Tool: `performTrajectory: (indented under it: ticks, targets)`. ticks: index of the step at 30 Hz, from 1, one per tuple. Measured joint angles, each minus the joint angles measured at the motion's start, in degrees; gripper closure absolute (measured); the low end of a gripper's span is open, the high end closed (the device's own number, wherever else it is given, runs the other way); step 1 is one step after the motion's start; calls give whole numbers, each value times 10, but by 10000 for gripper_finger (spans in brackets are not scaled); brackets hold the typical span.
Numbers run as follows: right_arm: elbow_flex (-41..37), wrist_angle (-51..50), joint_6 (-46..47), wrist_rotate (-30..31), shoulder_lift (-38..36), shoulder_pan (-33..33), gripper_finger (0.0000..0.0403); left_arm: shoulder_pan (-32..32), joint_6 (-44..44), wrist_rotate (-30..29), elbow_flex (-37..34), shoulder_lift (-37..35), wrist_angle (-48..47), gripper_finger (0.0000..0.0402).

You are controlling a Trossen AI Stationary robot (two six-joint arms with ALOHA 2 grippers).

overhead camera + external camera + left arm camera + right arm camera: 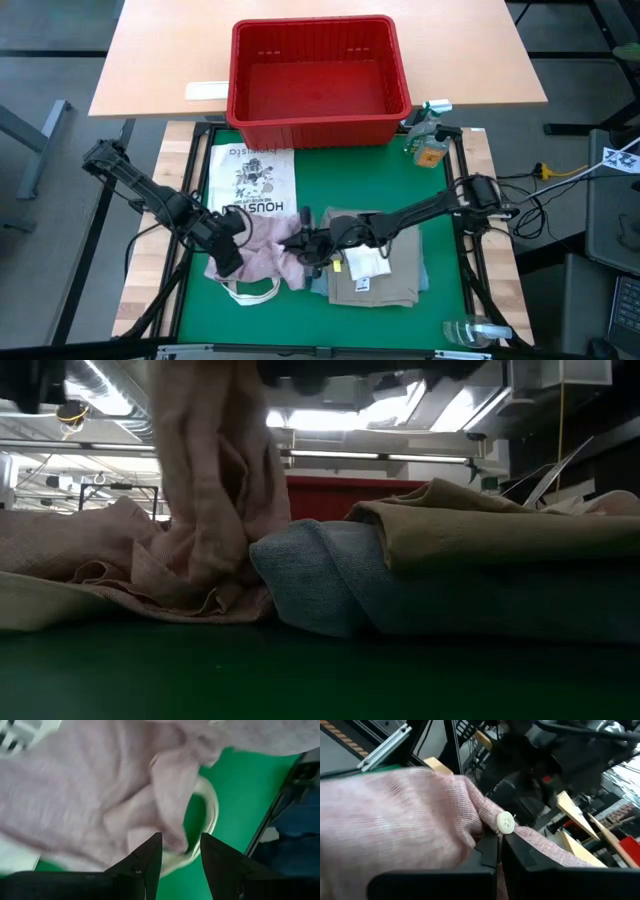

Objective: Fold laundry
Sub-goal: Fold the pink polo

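Observation:
The pale pink shirt lies bunched on the green mat, and part of it rises in a column. My right gripper reaches in from the right and is shut on it. My left gripper hovers over the shirt's near left part with its fingers apart. A fold of shirt shows between them, with bare mat beside it. To the right, the folded khaki piece rests on the folded jeans. My right gripper pinches the shirt's buttoned edge between its two fingers, right beside a white button. The fingers come nearly level from the table's right. The cloth drapes over them and hangs down to the rest of the shirt on the mat.
A white printed tote bag lies under the shirt's far side, and its handle loop sticks out at the near side. The red basket stands at the back. Bottles stand at the far right and near right.

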Motion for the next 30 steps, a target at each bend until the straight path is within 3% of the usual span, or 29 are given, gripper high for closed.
performTrajectory:
  ticks: [8, 18, 30]
  targets:
    - [154, 0, -2, -20, 134, -1, 393, -2, -50, 52, 0, -11, -46, 273]
    - [342, -8, 0, -27, 266, -24, 393, -24, -148, 169, 0, -15, -107, 273]
    - [396, -24, 1, -37, 337, -49, 393, -40, -163, 133, 0, -15, -111, 273]
